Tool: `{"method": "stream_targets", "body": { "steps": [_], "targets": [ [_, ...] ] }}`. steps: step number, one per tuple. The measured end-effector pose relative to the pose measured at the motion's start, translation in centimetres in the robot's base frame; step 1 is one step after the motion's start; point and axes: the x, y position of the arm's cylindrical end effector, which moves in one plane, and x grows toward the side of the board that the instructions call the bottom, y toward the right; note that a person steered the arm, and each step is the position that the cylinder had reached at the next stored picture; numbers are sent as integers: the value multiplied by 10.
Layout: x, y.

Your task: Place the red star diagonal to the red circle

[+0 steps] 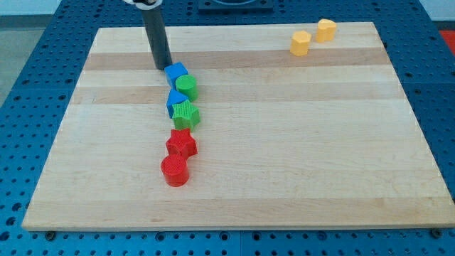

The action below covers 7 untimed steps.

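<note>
The red star (182,143) lies left of the board's middle. The red circle (174,171) touches it just below and slightly to the left. My tip (163,67) is at the view's upper left, touching or nearly touching the upper left of a blue cube (175,72). The rod rises from it to the view's top. The tip is well above the red star, with a column of blocks between them.
Below the blue cube, a column runs down: a green circle (187,87), a blue block (174,102), a green star (185,114). Two yellow blocks (301,43) (325,30) sit at the top right. The wooden board (298,156) lies on a blue perforated table.
</note>
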Motion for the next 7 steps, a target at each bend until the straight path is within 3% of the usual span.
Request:
{"method": "stream_targets", "body": {
  "steps": [1,3,4,7],
  "targets": [
    [27,-26],
    [187,-31],
    [210,-31],
    [205,23]
  ]
}}
